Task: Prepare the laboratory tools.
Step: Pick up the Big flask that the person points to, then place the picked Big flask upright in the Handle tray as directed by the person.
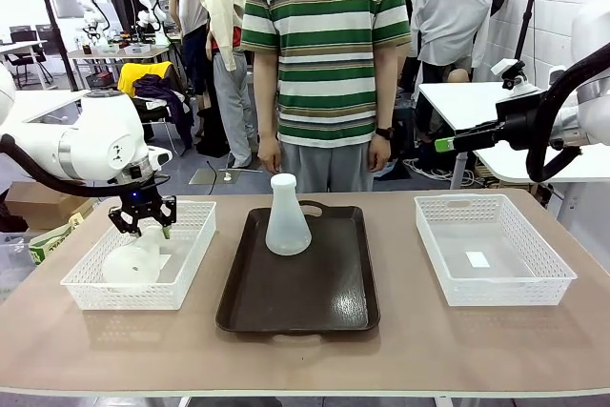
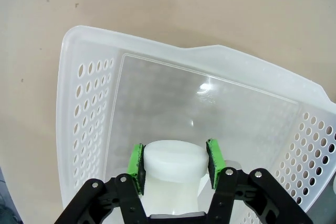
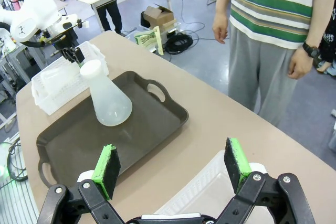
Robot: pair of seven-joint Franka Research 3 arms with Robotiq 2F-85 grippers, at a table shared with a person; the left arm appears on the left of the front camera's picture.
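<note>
One flask neck (image 2: 173,162), between left fingers (image 2: 137,167)

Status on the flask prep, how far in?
Done: one flask stands upright on the tray. In hand: left gripper is shut on the second flask's neck, inside the left basket. Left: getting it onto the tray. Right gripper open, idle.

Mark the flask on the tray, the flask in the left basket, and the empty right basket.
Flask on tray (image 1: 287,221), front view, its cone body.
Flask in left basket (image 2: 173,159), left wrist view, its neck top.
Right basket (image 1: 496,294), front view, its near wall.
</note>
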